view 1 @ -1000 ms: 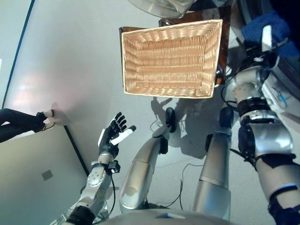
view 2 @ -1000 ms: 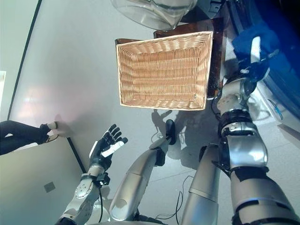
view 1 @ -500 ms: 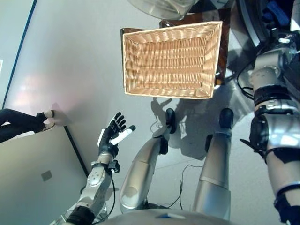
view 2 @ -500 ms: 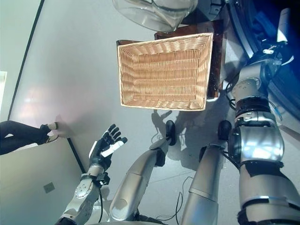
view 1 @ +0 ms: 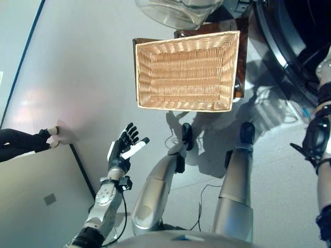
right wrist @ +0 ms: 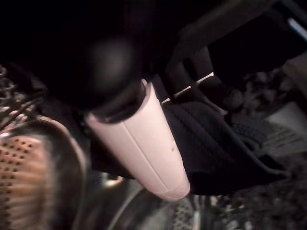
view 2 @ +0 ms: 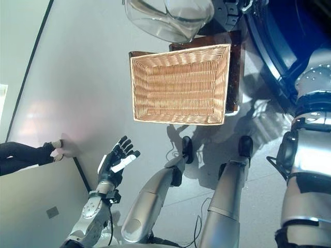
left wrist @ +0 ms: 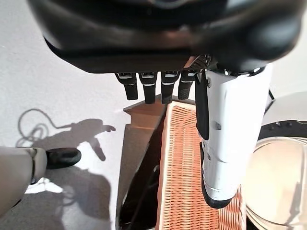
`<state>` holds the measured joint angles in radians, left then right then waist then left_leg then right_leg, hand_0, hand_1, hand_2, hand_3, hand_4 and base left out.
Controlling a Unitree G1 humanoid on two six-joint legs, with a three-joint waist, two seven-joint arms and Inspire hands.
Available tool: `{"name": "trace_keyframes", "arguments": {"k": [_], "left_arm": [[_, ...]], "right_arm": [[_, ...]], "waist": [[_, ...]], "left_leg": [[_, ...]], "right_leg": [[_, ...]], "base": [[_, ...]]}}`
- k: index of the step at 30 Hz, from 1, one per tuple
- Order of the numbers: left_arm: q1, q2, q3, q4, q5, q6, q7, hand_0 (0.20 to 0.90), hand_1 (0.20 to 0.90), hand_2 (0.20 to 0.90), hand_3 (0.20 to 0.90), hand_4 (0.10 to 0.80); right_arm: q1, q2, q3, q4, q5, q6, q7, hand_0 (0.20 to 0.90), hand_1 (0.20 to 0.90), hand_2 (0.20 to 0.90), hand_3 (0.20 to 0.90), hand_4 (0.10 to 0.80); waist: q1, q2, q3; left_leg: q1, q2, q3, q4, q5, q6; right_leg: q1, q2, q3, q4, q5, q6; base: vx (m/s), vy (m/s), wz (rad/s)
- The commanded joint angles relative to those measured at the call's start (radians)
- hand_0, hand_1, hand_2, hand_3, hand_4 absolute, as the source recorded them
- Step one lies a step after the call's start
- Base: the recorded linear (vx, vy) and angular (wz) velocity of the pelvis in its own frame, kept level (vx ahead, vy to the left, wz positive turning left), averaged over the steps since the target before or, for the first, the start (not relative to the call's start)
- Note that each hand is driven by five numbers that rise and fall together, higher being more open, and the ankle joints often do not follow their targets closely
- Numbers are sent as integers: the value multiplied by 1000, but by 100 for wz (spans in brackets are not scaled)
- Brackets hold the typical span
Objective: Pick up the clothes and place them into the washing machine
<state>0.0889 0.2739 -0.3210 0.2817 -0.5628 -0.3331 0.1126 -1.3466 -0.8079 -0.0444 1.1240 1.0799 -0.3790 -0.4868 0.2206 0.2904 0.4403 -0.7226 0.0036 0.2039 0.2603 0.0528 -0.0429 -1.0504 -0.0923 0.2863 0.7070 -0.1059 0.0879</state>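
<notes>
Wicker basket (view 1: 186, 70) on wooden stand, no clothes inside. Left hand (view 1: 124, 149) hovers idle, fingers (left wrist: 152, 86) spread, holding nothing. Right hand (right wrist: 139, 143) reaches inside washing machine drum (right wrist: 43, 167); dark cloth (right wrist: 206, 129) beside thumb, likely being deposited; finger state unclear.

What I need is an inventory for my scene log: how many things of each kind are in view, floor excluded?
Wicker basket: 1
Wooden stand under it: 1
Washing machine: 1
Robot hands: 2, the left robot hand and the right robot hand
Person, partly in view: 1
Clear tub: 1
Total: 7
</notes>
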Motion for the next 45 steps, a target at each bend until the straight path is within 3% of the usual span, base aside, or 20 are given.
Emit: {"name": "trace_keyframes", "arguments": {"k": [1,5,6,7,8,29,35,36,37,39,40,45], "left_arm": [[32,99,72,-20,-27,-62,33,900,900,900,900,800],[29,98,73,-14,-26,-62,34,900,900,900,900,800],[29,95,72,-12,-28,-63,34,900,900,900,900,800],[28,95,71,-11,-27,-63,35,900,900,900,900,800],[30,93,70,-8,-27,-62,35,900,900,900,900,800],[29,95,79,0,-38,-60,39,900,900,900,900,800],[32,93,80,4,-32,-65,41,900,900,900,900,800],[33,94,82,1,-28,-66,43,900,900,900,900,800],[39,99,87,-2,-11,-71,49,900,900,900,900,800],[41,102,90,-8,1,-75,58,900,900,900,900,800],[39,109,95,-20,32,-80,78,900,900,900,900,800],[25,118,110,-33,71,-89,120,900,900,900,900,800]], "right_arm": [[-52,-78,69,-78,-1,-104,-10,200,200,200,200,300],[-46,-77,59,-68,14,-106,-7,200,200,200,200,300],[-44,-75,56,-67,18,-108,-6,299,299,299,299,371],[-44,-74,56,-65,20,-106,-6,455,455,455,455,482],[-42,-72,54,-59,15,-100,-8,900,900,900,900,800],[-19,-32,63,-81,-14,-96,-14,900,900,900,900,800],[16,-12,60,-112,-130,-90,-75,900,900,900,900,800],[22,-13,64,-119,-184,-74,-104,900,900,900,900,800],[33,-27,99,-132,-358,-24,-189,900,900,900,900,800],[39,-26,115,-135,-469,19,-268,900,900,900,900,800],[36,-14,150,-138,-644,107,-366,900,900,900,900,800],[-18,5,216,-83,-839,270,-454,900,900,900,900,800]], "waist": [[-3,43,-39],[-2,45,-42],[-1,46,-42],[-1,46,-42],[-2,47,-42],[-3,39,-47],[-1,38,-51],[-1,39,-52],[2,41,-52],[4,45,-53],[9,50,-53],[18,57,-54]], "left_leg": [[-64,34,12,14,2,-24],[-67,32,13,18,1,-23],[-67,31,13,18,2,-23],[-67,31,13,16,2,-23],[-67,30,13,15,2,-22],[-61,29,19,22,-9,-19],[-59,27,17,28,-15,-15],[-59,26,17,29,-16,-14],[-60,25,19,29,-14,-12],[-59,24,20,28,-14,-11],[-61,21,21,28,-14,-8],[-63,19,21,21,-9,-6]], "right_leg": [[93,33,-31,-12,-59,-42],[88,34,-28,-9,-58,-44],[87,34,-27,-9,-57,-44],[86,34,-27,-9,-57,-44],[86,35,-28,-8,-57,-45],[94,34,-30,-9,-60,-46],[98,33,-25,-7,-61,-46],[96,34,-24,-6,-60,-46],[95,33,-22,-8,-57,-45],[94,33,-22,-9,-55,-44],[94,34,-22,-13,-53,-43],[92,34,-22,-22,-44,-41]], "base": [[0,0,0],[0,0,0],[0,0,0],[0,0,0],[0,0,0],[-2,0,0],[0,0,0],[0,0,0],[0,0,0],[0,0,0],[0,0,0],[-9,2,0]]}}
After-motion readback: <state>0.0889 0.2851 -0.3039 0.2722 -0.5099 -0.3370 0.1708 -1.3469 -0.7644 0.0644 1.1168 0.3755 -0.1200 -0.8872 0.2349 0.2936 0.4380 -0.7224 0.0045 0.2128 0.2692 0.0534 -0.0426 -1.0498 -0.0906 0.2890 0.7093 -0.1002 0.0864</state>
